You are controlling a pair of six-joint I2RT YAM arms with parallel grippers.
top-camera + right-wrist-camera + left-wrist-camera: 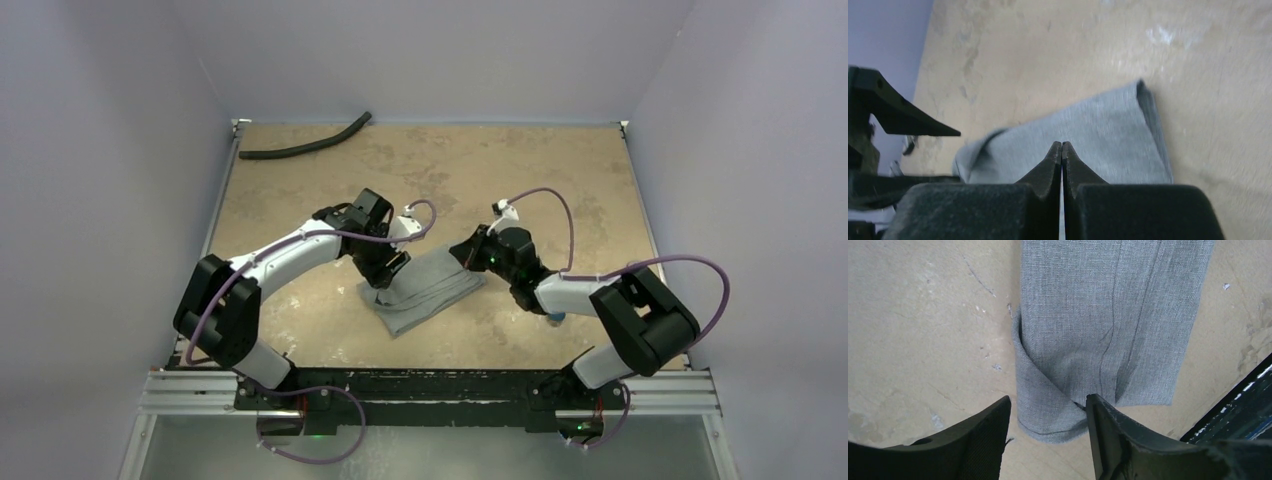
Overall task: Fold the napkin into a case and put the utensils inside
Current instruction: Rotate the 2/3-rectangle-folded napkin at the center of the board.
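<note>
Two robot arms bend over a grey napkin (425,290) lying near the middle of a tan, mottled surface (560,180). The cloth is folded flat into a long oblong and set at a slant, one end toward the near edge and the other angled up to the right.

The left tool (385,270) hangs over the nearer, left-hand end of the cloth. From its own wrist camera the left tool (1048,402) is released: its two dark fingers (983,435) stand apart, with the napkin (1108,315) showing in the gap between them. Long creases run down the cloth's length, and a flap is turned up along its left edge near the rounded corner. The dark frame rail (1243,400) at the surface's near edge cuts across the lower right of that view.

The right tool (468,252) reaches in from the other side to the far, right-hand end. In its wrist view the right tool (1062,145) is clenched, its tips pressed together, with the napkin (1088,130) spread just beyond them. Whether any fabric is pinched between the tips cannot be told.

A long black curved hose (305,140) lies well apart at the far left corner. A small blue speck (555,318) shows on the surface just beside the right forearm, too small to identify.
</note>
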